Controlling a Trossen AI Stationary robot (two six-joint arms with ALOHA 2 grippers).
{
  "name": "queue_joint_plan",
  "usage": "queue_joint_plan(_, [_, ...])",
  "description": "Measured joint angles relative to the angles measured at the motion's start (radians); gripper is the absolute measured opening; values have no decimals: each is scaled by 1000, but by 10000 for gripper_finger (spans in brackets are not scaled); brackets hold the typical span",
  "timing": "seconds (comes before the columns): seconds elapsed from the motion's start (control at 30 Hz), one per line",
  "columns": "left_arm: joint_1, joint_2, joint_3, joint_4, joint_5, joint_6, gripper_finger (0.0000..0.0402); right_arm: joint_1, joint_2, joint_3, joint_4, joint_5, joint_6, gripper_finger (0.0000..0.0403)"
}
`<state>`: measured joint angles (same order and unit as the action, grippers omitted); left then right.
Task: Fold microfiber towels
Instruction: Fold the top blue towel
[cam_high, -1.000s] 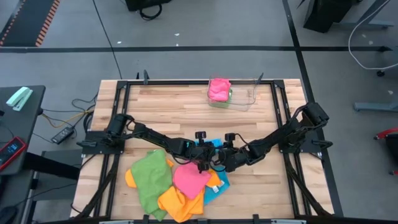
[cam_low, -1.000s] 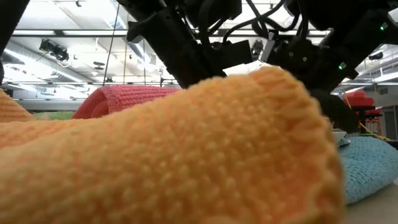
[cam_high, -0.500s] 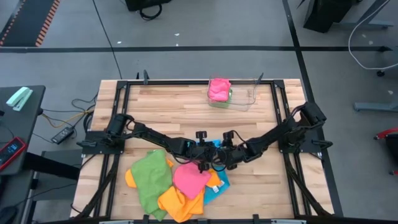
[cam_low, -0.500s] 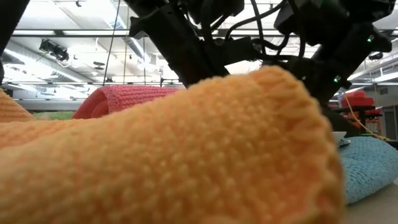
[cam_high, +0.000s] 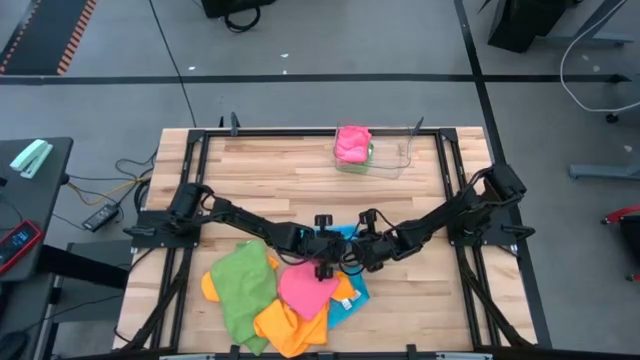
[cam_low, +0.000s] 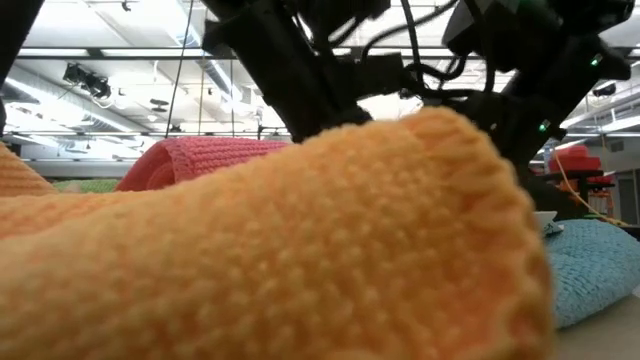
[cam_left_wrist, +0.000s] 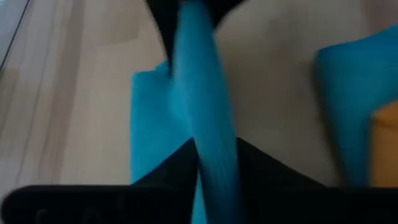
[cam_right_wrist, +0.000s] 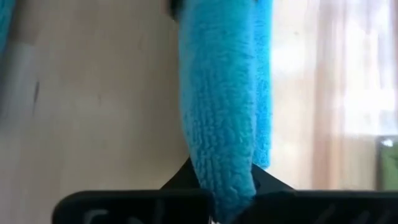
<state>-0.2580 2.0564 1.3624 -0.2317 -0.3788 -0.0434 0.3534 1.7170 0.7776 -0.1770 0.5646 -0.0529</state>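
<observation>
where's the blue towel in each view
High: blue towel pokes out below the pink towel, lower centre, between both end effectors.
Low: at the right edge, behind the orange towel.
Left wrist: a vertical fold pinched in the left end effector.
Right wrist: a hanging fold pinched in the right end effector.
Shared landmark: the wooden table.

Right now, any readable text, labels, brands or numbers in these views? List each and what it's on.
None readable in any view.
Small red device with a screen beside the wooden table: marks too small to read.
Sky blue microfiber towel pinched in both grippers' fingers, and the orange microfiber towel: one small white tag showing, too small to read.
</observation>
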Motion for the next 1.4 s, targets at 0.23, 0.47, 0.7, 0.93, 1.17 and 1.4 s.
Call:
queue_joint_plan(0.23, [-22, -34, 1, -54, 3, -61, 191, 41, -65, 28, -140, 101, -83, 8])
queue_joint_plan(0.47, [-5, 0, -1, -37, -1, -133, 199, 44, -63, 67, -331, 165, -281, 7])
queue_joint_plan(0.7, [19, 6, -1, 1, -26, -114, 183, 50, -63, 118, -515, 315, -371, 7])
queue_joint_plan(0.93, [24, 8, -1, -5, -28, -83, 172, 95, -63, 141, -532, 329, -640, 7])
queue_joint_plan(1.17, [35, 8, -29, 38, -29, -82, 172, 129, -63, 142, -493, 317, -844, 7])
queue_joint_plan(1.4, [30, 9, -29, 37, -28, -68, 172, 150, -63, 142, -428, 320, -920, 10])
